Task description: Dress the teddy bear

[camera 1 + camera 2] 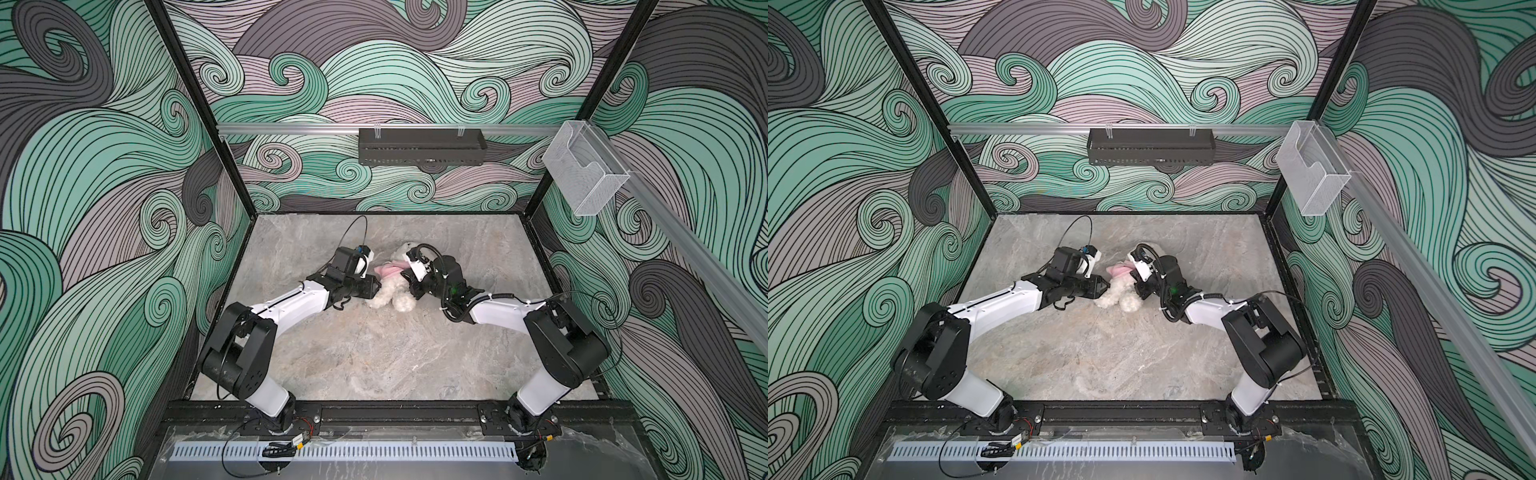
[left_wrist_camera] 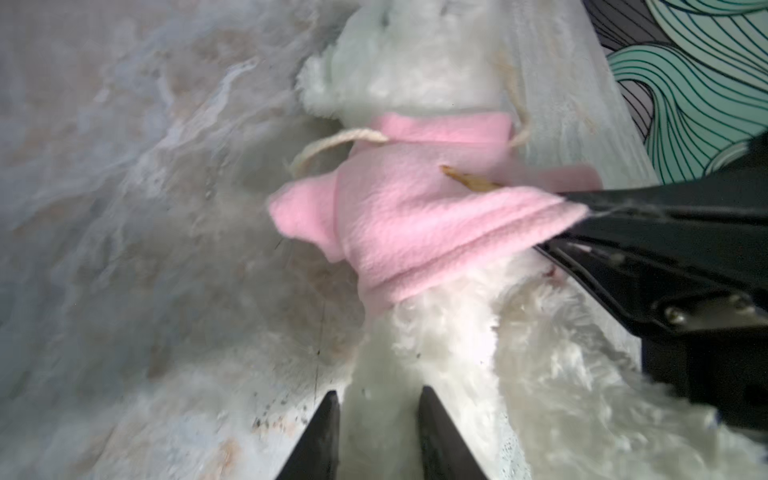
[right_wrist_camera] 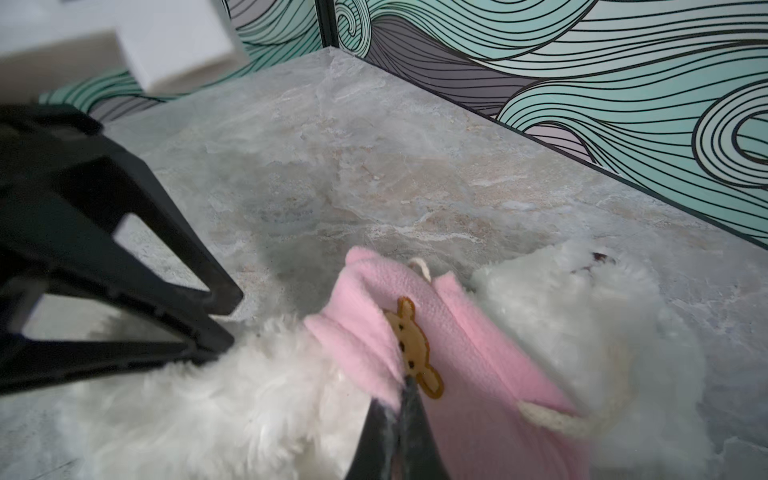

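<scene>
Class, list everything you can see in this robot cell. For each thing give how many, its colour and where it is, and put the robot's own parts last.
bear: one, white, lying mid-table between the grippers
shirt: one, pink with an orange bear face, around the bear's chest
table: one, grey marble, floor of the cell
walls: three, green and grey swirls, around the table
basket: one, black, high on the back wall
box: one, clear, high on the right wall
arms: two, black and white, reaching in from the front edge
left gripper: one, black, closing on the bear's fur
right gripper: one, black, shut on the shirt
</scene>
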